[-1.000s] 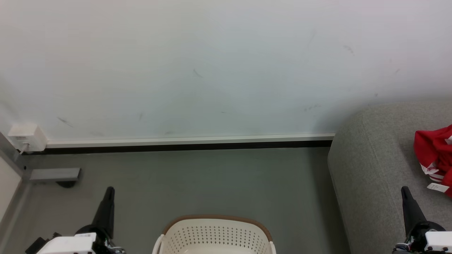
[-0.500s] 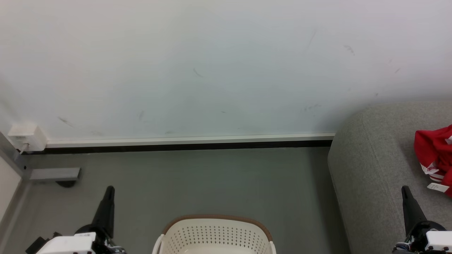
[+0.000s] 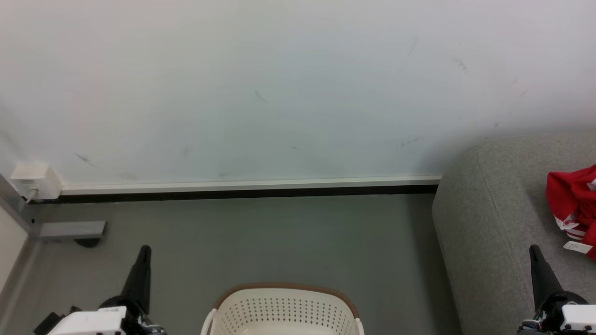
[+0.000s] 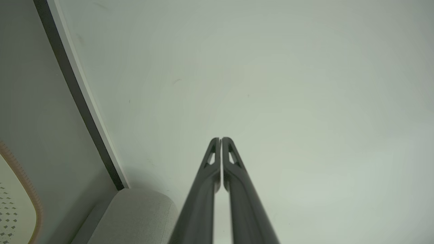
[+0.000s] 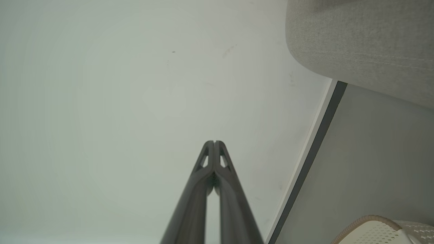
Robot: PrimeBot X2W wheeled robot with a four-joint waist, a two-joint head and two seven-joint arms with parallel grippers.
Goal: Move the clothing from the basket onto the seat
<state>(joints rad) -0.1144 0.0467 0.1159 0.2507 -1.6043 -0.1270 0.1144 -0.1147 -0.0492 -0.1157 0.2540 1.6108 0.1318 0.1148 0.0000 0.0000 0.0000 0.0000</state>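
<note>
seeing the clothing (image 3: 575, 204) lying on the seat (image 3: 493, 218), well apart from the basket (image 3: 284, 307), with your left hand (image 3: 145, 251) and right hand (image 3: 533, 251) both clenched on nothing, check inside the basket for leftovers before stopping.

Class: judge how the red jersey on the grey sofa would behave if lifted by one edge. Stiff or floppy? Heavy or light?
Probably floppy: the red jersey lies crumpled in folds on the sofa, so a lifted edge would likely drape and trail. It looks thin, so likely light for its size. Its white tag may dangle.
</note>
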